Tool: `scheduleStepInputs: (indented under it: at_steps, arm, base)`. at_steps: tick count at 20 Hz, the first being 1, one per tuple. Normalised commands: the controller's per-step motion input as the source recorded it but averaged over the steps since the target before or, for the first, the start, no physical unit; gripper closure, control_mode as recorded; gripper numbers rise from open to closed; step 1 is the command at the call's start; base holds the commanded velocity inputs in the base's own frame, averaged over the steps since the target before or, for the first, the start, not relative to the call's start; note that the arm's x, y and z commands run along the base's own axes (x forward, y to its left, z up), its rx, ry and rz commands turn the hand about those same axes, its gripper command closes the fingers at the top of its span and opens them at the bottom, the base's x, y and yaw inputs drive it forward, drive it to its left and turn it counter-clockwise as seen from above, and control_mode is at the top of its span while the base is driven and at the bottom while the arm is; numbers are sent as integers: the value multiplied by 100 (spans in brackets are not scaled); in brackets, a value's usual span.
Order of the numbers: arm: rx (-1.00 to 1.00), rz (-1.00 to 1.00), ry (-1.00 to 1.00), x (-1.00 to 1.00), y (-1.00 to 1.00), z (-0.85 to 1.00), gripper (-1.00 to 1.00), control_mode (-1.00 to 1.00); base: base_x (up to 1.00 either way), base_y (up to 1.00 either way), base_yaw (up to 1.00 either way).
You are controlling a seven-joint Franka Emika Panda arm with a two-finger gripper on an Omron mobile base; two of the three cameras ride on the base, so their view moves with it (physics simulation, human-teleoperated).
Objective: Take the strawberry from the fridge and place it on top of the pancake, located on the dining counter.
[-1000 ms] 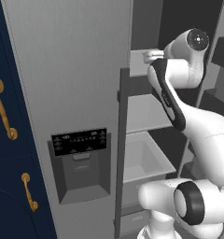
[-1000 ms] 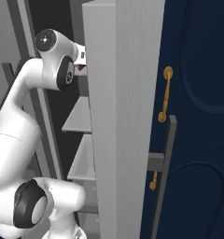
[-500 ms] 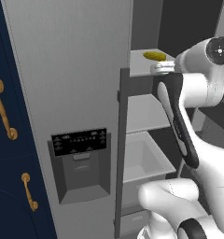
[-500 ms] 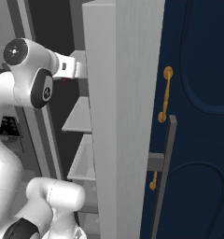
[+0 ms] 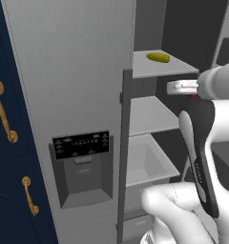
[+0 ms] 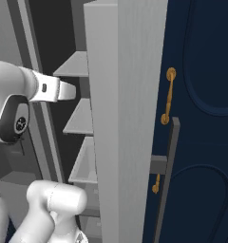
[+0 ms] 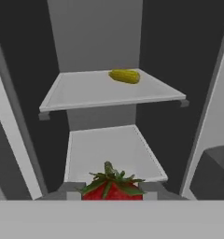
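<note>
The strawberry (image 7: 112,189), red with a green leafy top, sits between my gripper's (image 7: 112,192) fingers, which are shut on it. In the left base view the gripper (image 5: 190,93) hangs in front of the fridge's open right half, level with the gap between the two upper shelves, and a speck of the red strawberry (image 5: 193,96) shows under the hand. The fridge (image 5: 73,95) is light grey, with its left door shut. Its right door (image 6: 120,118) stands wide open. The pancake and the dining counter are out of view.
A yellow elongated item (image 5: 158,57) (image 7: 124,75) lies on the top shelf (image 7: 86,93). Below it are a bare middle shelf (image 5: 150,114) and a pale drawer bin (image 5: 147,162). Navy cabinets with brass handles (image 5: 2,112) (image 6: 168,95) flank the fridge. The open door's edge stands close to the right of my hand.
My hand has drawn back from the top shelf, moving outward and lower with the strawberry in it. The yellow item, covered by the arm before, now shows.
</note>
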Motion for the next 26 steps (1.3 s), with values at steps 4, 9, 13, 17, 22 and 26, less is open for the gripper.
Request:
scheduleStepInputs:
  at_steps: [4,9,13,17,22,26]
  arm:
    - [-1,0,0,-66,11,-6,100,-100]
    - [0,3,0,-69,21,-14,100,-100]
    - [0,13,-1,-57,29,-21,100,-100]
    - [-3,24,0,-29,57,-19,100,-100]
    - [-2,19,4,-2,25,-10,100,-100]
    - [-3,-11,5,0,0,-32,100,-100]
  base:
    - [0,0,0]
    - [0,0,0]
    - [0,0,0]
    - [0,0,0]
    - [0,0,0]
    - [0,0,0]
